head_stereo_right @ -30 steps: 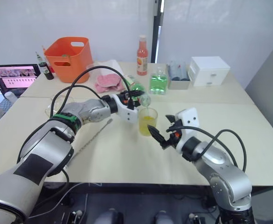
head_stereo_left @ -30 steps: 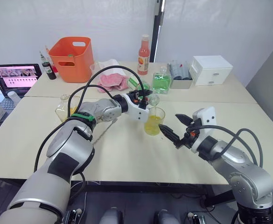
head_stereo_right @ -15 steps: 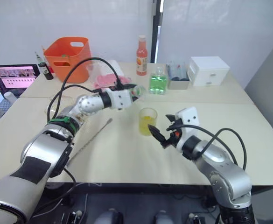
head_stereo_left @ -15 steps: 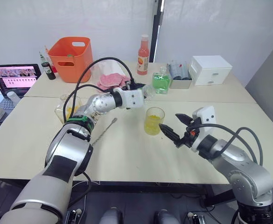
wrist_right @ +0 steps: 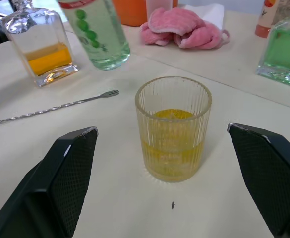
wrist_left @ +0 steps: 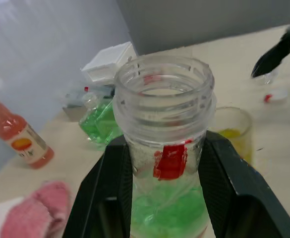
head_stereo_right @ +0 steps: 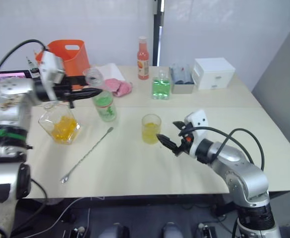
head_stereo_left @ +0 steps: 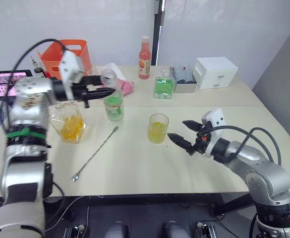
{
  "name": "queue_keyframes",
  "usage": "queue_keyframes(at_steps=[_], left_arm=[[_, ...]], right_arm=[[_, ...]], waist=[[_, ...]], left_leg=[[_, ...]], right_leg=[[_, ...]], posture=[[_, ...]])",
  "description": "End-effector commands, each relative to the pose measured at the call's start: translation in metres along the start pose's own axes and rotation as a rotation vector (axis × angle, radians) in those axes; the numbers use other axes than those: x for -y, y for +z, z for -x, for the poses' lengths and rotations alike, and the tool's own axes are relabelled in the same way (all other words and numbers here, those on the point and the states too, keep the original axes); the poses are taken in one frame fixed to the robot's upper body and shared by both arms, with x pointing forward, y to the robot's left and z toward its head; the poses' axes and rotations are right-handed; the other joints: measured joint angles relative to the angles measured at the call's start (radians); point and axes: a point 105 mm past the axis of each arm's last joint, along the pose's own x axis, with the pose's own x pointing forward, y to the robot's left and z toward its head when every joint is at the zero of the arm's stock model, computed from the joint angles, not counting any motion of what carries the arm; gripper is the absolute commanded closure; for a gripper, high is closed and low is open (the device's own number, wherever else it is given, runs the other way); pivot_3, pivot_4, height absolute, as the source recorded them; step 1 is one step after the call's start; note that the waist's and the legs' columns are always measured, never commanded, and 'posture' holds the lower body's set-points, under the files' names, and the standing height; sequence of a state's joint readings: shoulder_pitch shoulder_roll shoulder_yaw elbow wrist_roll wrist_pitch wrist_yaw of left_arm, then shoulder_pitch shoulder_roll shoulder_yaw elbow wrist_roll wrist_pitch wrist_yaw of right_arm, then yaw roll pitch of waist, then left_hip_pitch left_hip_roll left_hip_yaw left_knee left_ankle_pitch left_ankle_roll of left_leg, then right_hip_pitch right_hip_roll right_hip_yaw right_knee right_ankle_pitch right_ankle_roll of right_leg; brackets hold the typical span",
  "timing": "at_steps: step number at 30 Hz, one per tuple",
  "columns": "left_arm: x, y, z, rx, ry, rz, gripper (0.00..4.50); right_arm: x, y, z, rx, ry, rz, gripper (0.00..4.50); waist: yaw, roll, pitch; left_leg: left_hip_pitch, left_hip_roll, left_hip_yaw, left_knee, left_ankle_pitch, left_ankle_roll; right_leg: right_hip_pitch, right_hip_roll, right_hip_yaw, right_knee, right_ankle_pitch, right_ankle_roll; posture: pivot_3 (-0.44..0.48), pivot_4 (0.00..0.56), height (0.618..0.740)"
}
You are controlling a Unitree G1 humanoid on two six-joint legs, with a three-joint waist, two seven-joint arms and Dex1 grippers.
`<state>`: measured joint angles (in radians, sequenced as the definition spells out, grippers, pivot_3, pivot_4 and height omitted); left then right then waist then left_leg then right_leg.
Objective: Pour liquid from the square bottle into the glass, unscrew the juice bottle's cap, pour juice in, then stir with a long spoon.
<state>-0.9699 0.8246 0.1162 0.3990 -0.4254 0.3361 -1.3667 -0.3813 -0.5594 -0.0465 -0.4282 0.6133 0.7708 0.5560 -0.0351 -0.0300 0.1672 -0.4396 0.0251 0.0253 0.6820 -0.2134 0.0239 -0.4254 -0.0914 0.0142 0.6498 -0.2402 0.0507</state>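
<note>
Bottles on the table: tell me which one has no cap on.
The slim clear plastic juice bottle with the green label, held upright in the left gripper. Its neck is open, while the tall pink-orange bottle at the back wears a whitish cap.

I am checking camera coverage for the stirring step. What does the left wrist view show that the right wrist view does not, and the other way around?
Left wrist view alone: the uncapped mouth and red neck band of the juice bottle clamped between the left gripper fingers, and a white drawer box.

Right wrist view alone: the long spoon lying flat, the square bottle, and the open right gripper.

Both: the glass, a pink cloth, a green-tinted bottle.
</note>
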Motion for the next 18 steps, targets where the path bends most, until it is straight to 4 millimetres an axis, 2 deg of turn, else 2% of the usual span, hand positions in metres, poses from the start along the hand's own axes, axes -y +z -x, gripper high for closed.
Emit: queue_keyframes(at_steps=[1,2,5,7,11,18], left_arm=[[0.011,0.037,0.036,0.087,0.039,0.058,3.03],[0.013,0.038,0.042,0.086,0.057,0.077,3.03],[0.023,0.035,0.077,0.054,0.153,0.150,3.03],[0.028,0.032,0.088,0.036,0.194,0.178,3.03],[0.036,0.012,0.125,-0.039,0.346,0.225,3.03],[0.026,-0.018,0.170,-0.123,0.571,0.240,3.03]], right_arm=[[-0.004,0.009,0.002,0.019,0.072,0.025,0.05],[-0.003,0.009,0.003,0.018,0.080,0.025,0.05],[-0.004,0.008,0.005,0.005,0.123,0.029,0.05],[-0.003,0.008,0.007,-0.001,0.132,0.032,0.05],[0.002,0.008,0.011,-0.007,0.129,0.034,0.05],[0.000,0.007,0.015,-0.006,0.132,0.024,0.05]], waist=[[0.000,0.000,0.000],[0.001,0.000,0.000],[0.006,0.000,0.000],[0.012,0.000,0.000],[0.021,0.000,0.000],[0.033,-0.001,0.000]], left_leg=[[0.000,0.001,-0.001,0.000,0.000,0.000],[0.000,0.002,-0.001,0.000,0.000,0.000],[0.001,0.002,-0.001,0.001,0.000,0.000],[0.002,0.003,0.000,0.001,0.000,0.000],[0.003,0.003,0.003,0.001,0.000,-0.001],[0.004,0.004,0.006,0.000,0.001,-0.003]], right_leg=[[0.000,0.000,0.000,0.000,0.000,0.000],[0.000,0.000,0.000,0.000,0.000,0.000],[0.000,0.000,0.000,-0.001,0.000,0.000],[0.000,0.000,0.000,-0.001,0.000,0.000],[0.000,0.000,0.000,-0.002,0.000,-0.001],[0.001,0.000,0.000,-0.002,0.000,-0.003]], posture=[[0.000,0.150,0.715],[0.000,0.150,0.715],[0.000,0.150,0.715],[0.000,0.150,0.715],[0.000,0.150,0.715],[0.000,0.150,0.715]])
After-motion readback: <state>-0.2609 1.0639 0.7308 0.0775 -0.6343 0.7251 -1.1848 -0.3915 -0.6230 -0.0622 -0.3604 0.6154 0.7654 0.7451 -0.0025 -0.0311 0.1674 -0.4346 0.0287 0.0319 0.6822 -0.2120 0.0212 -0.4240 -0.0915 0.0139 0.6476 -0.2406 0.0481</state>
